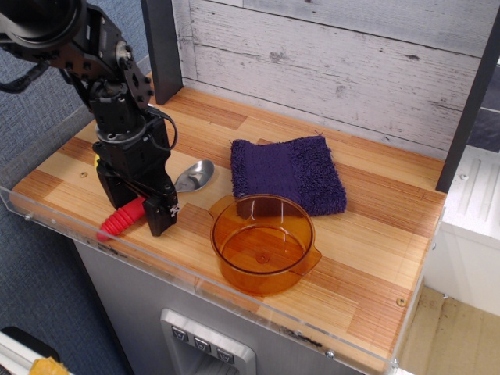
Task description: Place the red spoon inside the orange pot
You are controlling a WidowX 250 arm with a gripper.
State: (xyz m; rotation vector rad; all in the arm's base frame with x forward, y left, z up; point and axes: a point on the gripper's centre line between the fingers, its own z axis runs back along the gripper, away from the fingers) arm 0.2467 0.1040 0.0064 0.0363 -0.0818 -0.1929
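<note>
The red spoon (121,219) lies on the wooden table, its ribbed red handle pointing to the front left and its silver bowl (196,175) toward the towel. My gripper (134,211) is down at the table with one finger (160,215) on each side of the handle's middle. The jaws look open around the handle. The orange pot (264,244) stands empty to the right of the spoon, near the front edge.
A dark purple folded towel (288,173) lies behind the pot. A clear plastic lip (187,281) runs along the table's front edge. A grey plank wall stands at the back, with a dark post (160,47) at the back left.
</note>
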